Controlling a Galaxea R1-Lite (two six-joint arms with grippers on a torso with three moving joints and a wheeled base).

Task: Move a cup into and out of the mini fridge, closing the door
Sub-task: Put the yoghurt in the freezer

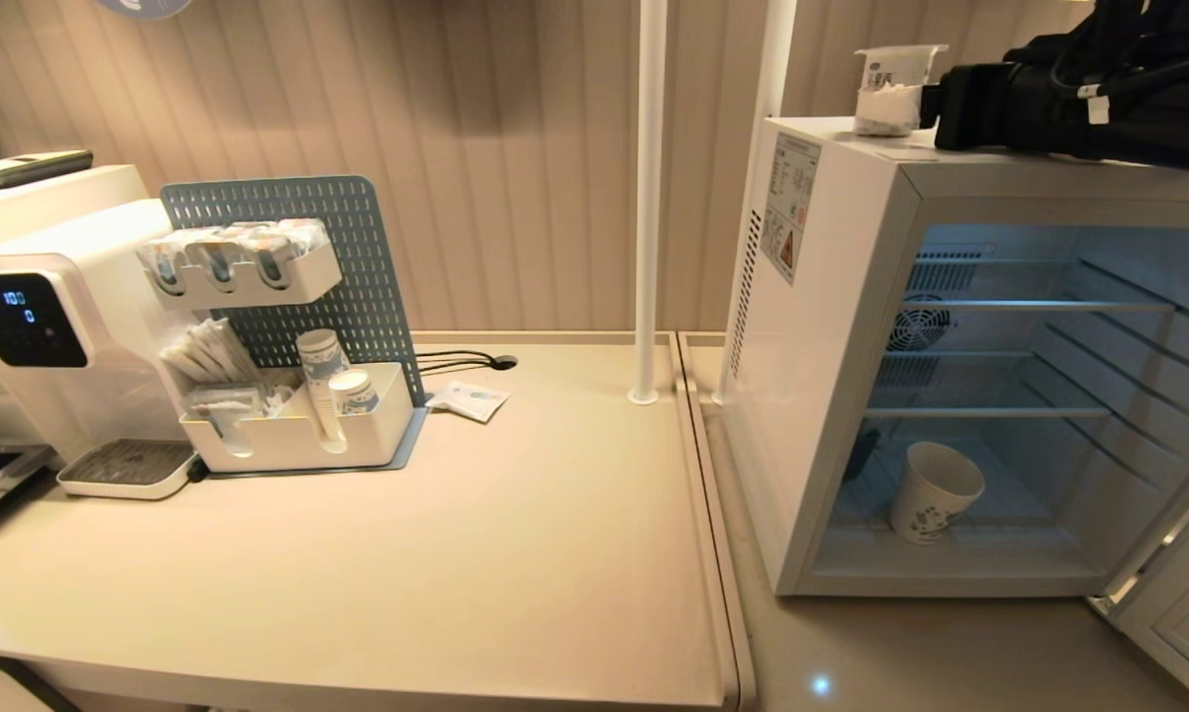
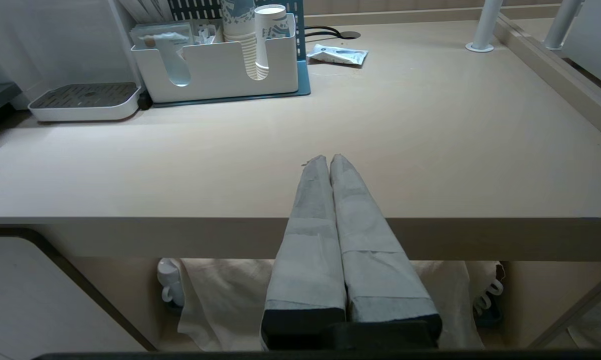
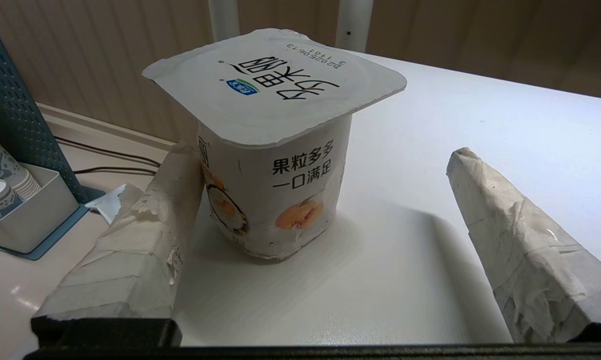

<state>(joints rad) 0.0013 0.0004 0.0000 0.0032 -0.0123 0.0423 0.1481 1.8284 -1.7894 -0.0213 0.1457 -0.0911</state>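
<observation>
Head view: the mini fridge (image 1: 832, 297) stands on the desk (image 1: 456, 554) with its door (image 1: 1183, 593) swung wide. On its floor sits the cup (image 1: 933, 491), upright. Atop the fridge, the right end effector (image 3: 320, 200) is released, fingers spread around a foil-lidded tub (image 3: 275, 150), one finger touching it. Below the desk's near edge, the left end effector (image 2: 329, 159) is clenched, empty.

Head camera looks down over the counter (image 1: 407, 554) and open fridge (image 1: 832, 297). Left wrist camera views the counter from its edge; right wrist camera sits close on the fridge top.
</observation>
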